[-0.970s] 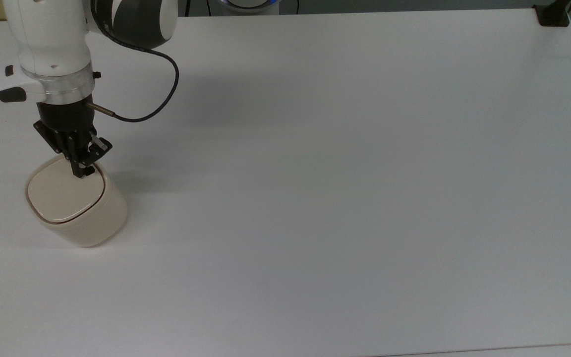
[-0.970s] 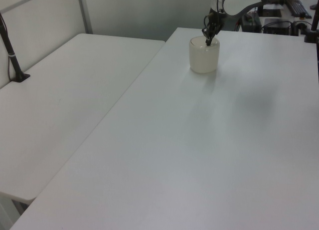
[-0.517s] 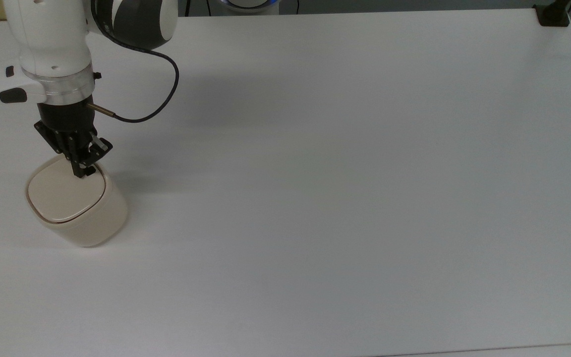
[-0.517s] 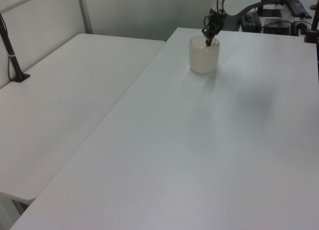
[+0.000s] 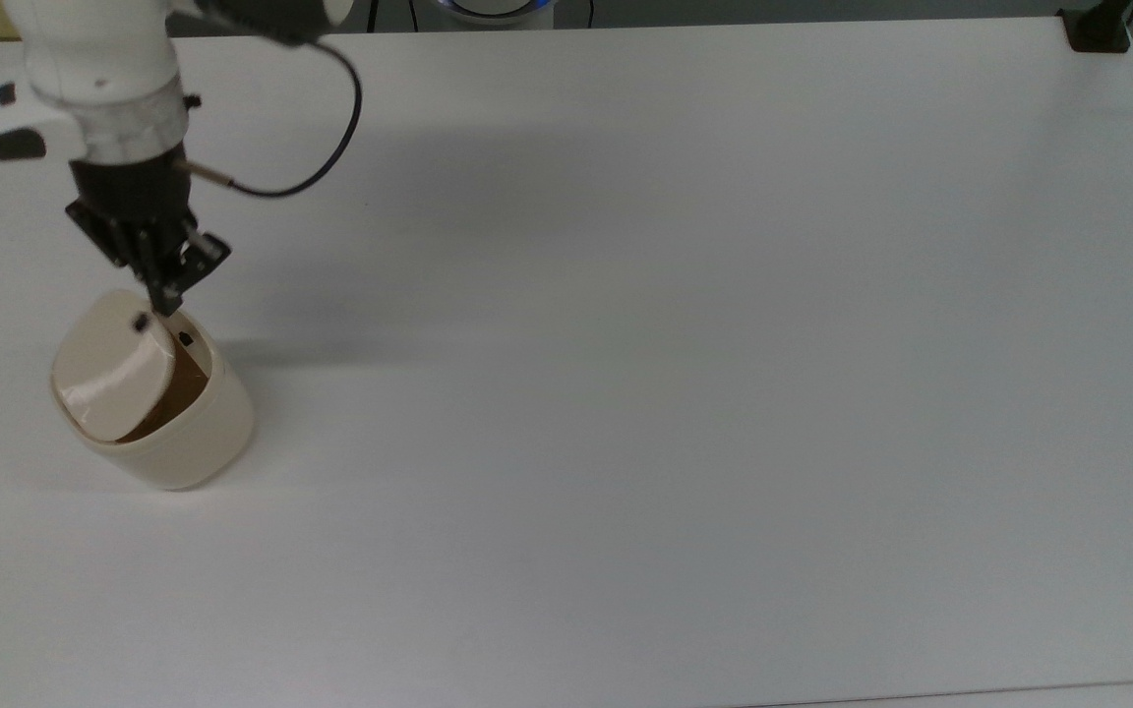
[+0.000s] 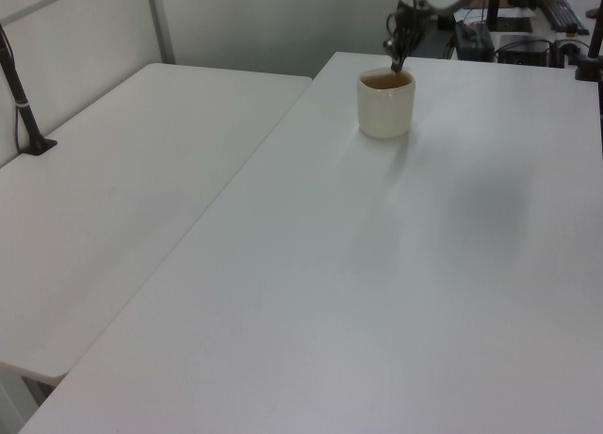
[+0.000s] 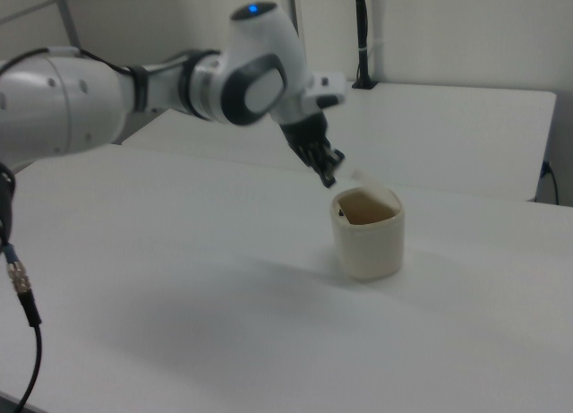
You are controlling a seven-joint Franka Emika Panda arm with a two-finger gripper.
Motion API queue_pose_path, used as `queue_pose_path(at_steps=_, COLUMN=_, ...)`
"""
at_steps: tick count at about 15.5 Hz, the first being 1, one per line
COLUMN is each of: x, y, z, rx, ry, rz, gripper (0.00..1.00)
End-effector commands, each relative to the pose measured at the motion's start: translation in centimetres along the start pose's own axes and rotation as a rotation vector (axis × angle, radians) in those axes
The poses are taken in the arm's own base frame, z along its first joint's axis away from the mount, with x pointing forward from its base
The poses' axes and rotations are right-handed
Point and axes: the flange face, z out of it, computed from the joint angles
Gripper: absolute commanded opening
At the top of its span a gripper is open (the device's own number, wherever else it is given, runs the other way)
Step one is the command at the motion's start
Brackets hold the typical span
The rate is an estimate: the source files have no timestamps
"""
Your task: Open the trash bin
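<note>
The trash bin, unlabelled, stands lid-up beneath the fingers, which are pressed together holding nothing.

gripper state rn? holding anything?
Gripper: shut, holding nothing, just above the trash bin, whose lid is popped up.

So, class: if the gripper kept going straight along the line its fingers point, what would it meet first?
Probably the raised lid of the trash bin: the gripper points down just above the lid's upper edge. Depth is uncertain, so it could reach the bin's rim instead.
</note>
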Motion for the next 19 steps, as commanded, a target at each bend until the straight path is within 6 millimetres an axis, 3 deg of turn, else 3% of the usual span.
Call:
queue_pose_path(at_steps=1, x=-3.7, y=-6.2, z=-8.1, rx=0.006, ry=-0.084, rz=-0.091, gripper=0.00)
queue_pose_path(at_steps=5, x=-7.7, y=-10.8, z=-12.4, rx=0.010, ry=-0.193, rz=-0.264, gripper=0.00)
queue_pose_path(at_steps=7, x=-9.3, y=-11.2, z=-13.6, rx=0.017, ry=-0.235, rz=-0.347, gripper=0.00)
queue_pose_path(at_steps=9, x=-11.0, y=-13.1, z=-14.9, rx=0.025, ry=-0.255, rz=-0.397, gripper=0.00)
queue_pose_path(at_steps=11, x=-12.1, y=-13.7, z=-15.6, rx=0.028, ry=-0.285, rz=-0.414, gripper=0.06)
queue_pose_path(at_steps=12, x=-12.3, y=-13.9, z=-15.6, rx=0.030, ry=-0.300, rz=-0.416, gripper=0.14)
queue_pose_path(at_steps=13, x=-12.4, y=-14.0, z=-15.5, rx=0.030, ry=-0.304, rz=-0.420, gripper=0.30)
queue_pose_path(at_steps=15, x=-12.1, y=-13.8, z=-15.4, rx=0.027, ry=-0.300, rz=-0.400, gripper=0.88)
queue_pose_path(at_steps=17, x=-12.0, y=-13.7, z=-15.5, rx=0.028, ry=-0.297, rz=-0.400, gripper=1.00)
queue_pose_path(at_steps=19, x=-12.2, y=-13.9, z=-15.5, rx=0.027, ry=-0.303, rz=-0.403, gripper=1.00)
